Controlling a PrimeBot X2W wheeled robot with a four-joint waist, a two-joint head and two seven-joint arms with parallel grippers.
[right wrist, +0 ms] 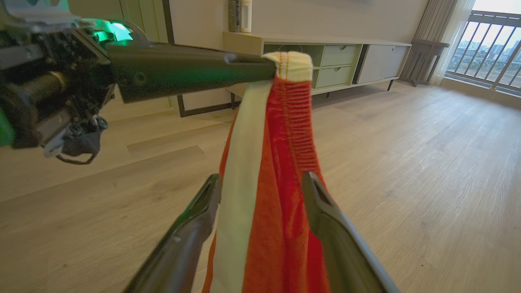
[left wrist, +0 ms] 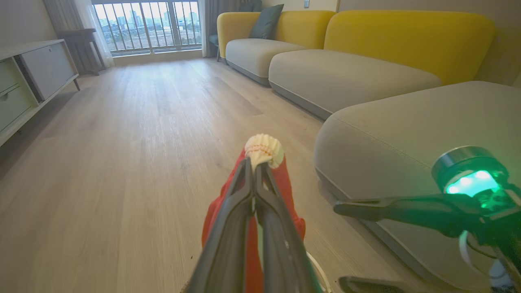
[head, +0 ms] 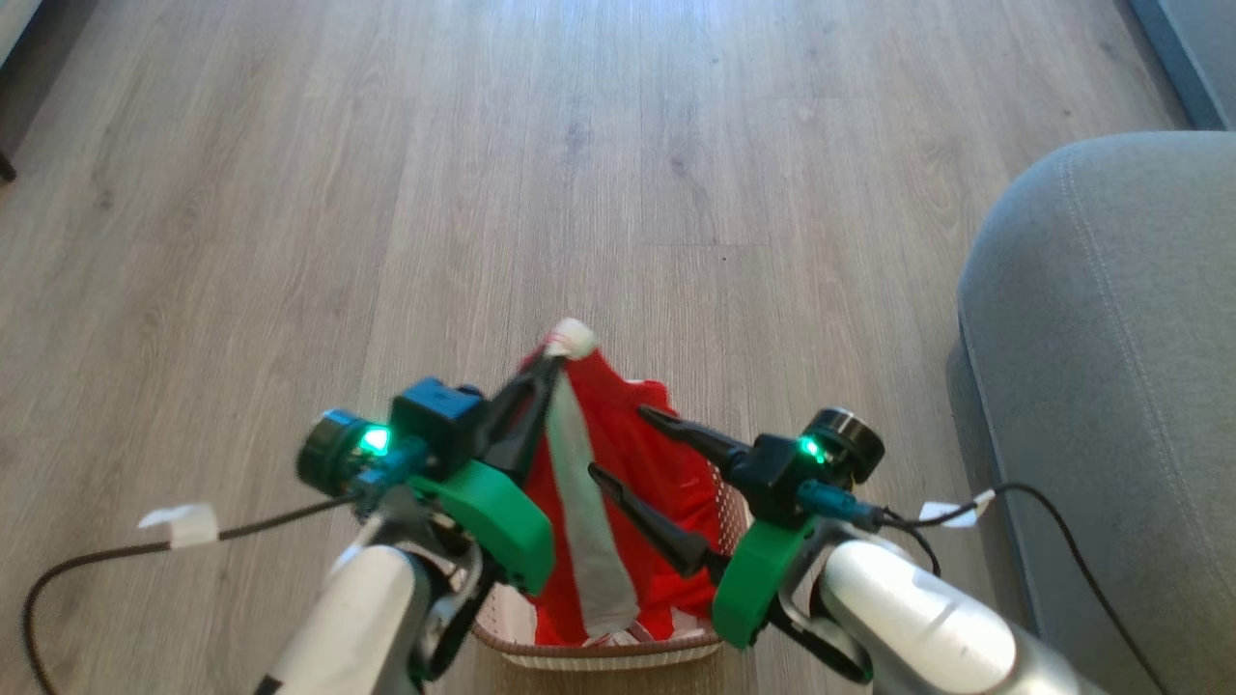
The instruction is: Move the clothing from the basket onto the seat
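Wood floor lay beneath the basket. Left gripper clamped the red garment; right gripper stood apart. Cuff-only grip could slip before the seat at 3 o'clock.

A pale wood-plank floor stretches across the room. A low cabinet with pale green drawers stands along one wall. A railed window shows city buildings, a grey curtain beside it.
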